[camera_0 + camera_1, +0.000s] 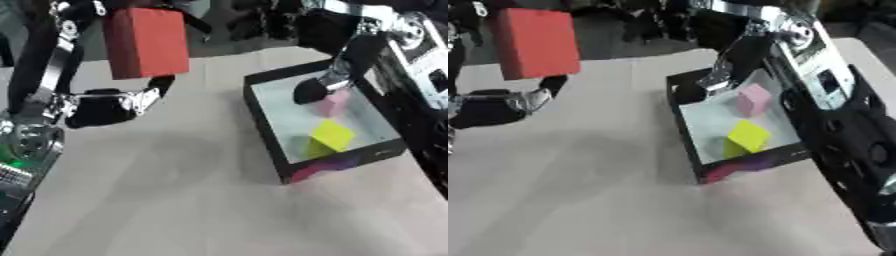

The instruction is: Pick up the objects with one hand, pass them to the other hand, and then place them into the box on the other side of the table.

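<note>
A big red block (147, 42) hangs high above the table at the upper left. My left hand (131, 100) is shut on it, with dark fingers over its top and the thumb under its lower edge. On the right stands a black box (262, 125) with a pale floor. Inside it lie a yellow block (331, 135) and, further back, a pink block (752, 99). My right hand (311, 91) reaches down into the back of the box, fingers straight, just beside the pink block; in the right eye view a gap shows between them.
A pale cloth (175, 200) covers the table. My right arm's black body (842, 140) runs along the right side of the box. A device with green lights (17, 155) sits at the left edge. A magenta and purple patch (324, 167) shows at the box's front corner.
</note>
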### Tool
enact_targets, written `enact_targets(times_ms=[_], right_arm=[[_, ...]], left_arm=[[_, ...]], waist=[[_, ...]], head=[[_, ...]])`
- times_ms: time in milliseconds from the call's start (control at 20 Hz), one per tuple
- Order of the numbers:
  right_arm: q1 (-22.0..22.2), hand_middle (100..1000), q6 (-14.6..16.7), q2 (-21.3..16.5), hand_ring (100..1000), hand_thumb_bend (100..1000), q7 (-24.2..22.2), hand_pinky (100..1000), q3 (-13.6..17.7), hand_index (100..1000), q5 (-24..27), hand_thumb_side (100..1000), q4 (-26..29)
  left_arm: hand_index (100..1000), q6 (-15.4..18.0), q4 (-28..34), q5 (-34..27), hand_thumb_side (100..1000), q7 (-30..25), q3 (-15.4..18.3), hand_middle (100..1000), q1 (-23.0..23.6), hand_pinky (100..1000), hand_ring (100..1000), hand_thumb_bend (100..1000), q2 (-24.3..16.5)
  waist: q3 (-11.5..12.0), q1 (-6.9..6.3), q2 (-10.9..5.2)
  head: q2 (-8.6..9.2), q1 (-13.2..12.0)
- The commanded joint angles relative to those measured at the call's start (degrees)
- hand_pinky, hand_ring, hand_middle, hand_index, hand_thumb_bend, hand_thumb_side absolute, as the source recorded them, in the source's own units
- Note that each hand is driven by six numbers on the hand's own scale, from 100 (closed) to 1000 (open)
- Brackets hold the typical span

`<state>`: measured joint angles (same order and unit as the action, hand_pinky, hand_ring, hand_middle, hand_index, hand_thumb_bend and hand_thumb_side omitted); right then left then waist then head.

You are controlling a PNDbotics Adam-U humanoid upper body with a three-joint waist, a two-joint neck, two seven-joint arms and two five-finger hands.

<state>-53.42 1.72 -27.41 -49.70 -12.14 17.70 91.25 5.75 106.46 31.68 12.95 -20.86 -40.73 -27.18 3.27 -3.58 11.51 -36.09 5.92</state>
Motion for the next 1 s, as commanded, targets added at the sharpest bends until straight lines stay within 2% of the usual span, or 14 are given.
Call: enact_targets(times_ms=[50,250,300,450,600,1000], right_arm=[[-1.39,803,-2.25,-0.28,1000,624,-0.81,1000,0.05,1000,0.39,290,-0.42],[-1.69,803,-4.65,-0.1,1000,624,-2.16,1000,0.14,1000,0.81,290,-1.13],[-1.7,803,-4.86,-0.08,1000,649,-2.21,1000,0.13,1000,0.87,292,-1.13],[-2.39,808,-6.76,0.49,1000,656,-2.26,1000,-2.41,1000,1.75,295,-2.65],[-3.35,816,-8.95,0.77,1000,646,-2.26,1000,-3.5,1000,2.32,293,-2.81],[-4.83,841,-10.7,2.21,1000,684,-2.26,1000,-5.69,1000,3.49,285,-3.43]], left_arm=[[577,2.82,1.81,4.03,118,1.91,-0.17,647,-1.43,711,671,147,-1.83],[577,5.07,1.41,7.83,117,4.61,-0.74,647,-1.52,710,672,150,-1.78],[584,5.26,1.22,8.19,100,4.98,-0.87,661,-1.55,696,681,190,-1.76],[587,7.14,3.64,10.24,100,6.93,-2.66,669,-3.68,691,687,212,-2.88],[591,9.61,5.21,12.73,100,8.45,-3.1,679,-4.25,687,693,232,-3.14],[590,15.8,2.79,18.92,100,13.89,-4.18,680,-4.83,686,694,244,-1.84]], waist=[[0.23,0.15,-0.12],[0.28,0.17,0.02],[0.27,0.17,0.03],[0.3,0.36,0.46],[0.23,0.48,0.83],[0.59,0.74,1.74]], head=[[0.89,0.37],[1.07,0.47],[1.08,0.49],[1.63,1.05],[1.98,1.25],[2.88,1.67]])
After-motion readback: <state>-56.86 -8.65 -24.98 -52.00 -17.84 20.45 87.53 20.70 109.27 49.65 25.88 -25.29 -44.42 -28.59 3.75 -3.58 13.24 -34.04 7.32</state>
